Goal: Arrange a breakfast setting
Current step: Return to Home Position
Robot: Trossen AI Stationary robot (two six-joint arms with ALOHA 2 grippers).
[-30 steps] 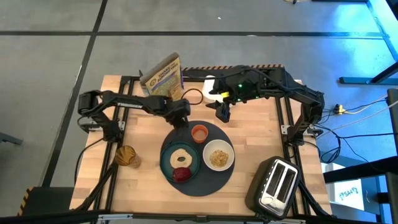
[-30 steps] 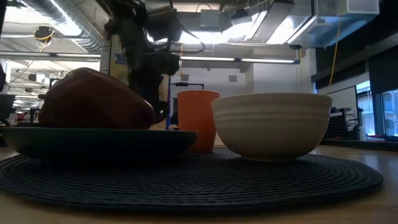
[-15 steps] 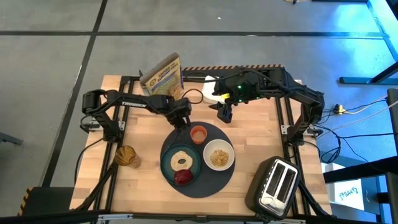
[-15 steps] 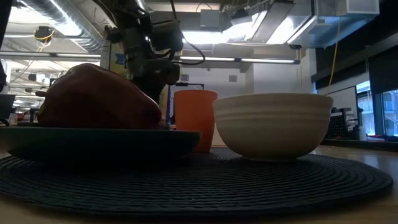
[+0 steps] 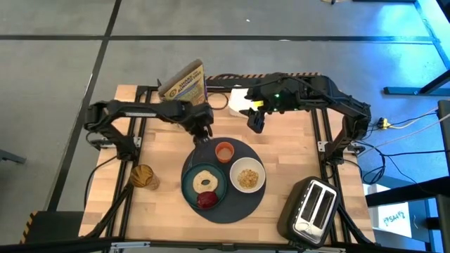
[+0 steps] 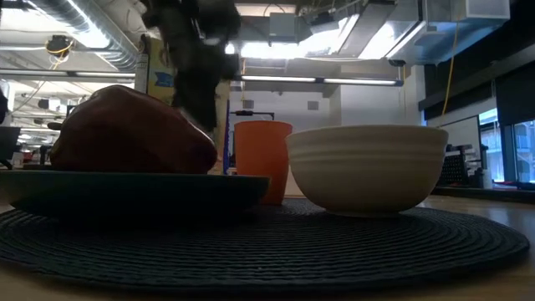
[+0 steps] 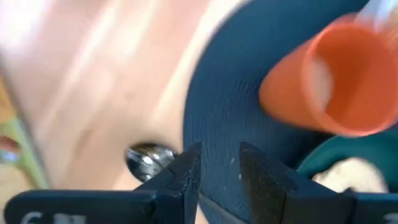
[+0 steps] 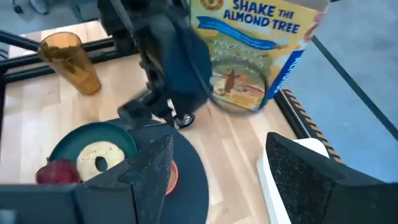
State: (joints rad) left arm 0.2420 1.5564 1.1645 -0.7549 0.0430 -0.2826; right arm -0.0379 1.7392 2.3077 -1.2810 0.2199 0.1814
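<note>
Lifting off mat (image 5: 238,208) edge — left claw (image 5: 201,133); right claw (image 5: 256,125) also withdrawn.

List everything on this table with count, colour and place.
mat: one, dark grey, central
plate: one, teal, on mat
ring bread: one, pale, on plate
fruit: one, dark red, on plate
bowl: one, white, on mat, holding cereal
cup: one, orange, on mat
spoon: one, metal, at mat's edge
cereal box: one, yellow, past cup
glass: one, amber, beside mat
toaster: one, black, corner near bowl
left gripper: jaws apart, by spoon
right gripper: jaws open, beyond mat
</note>
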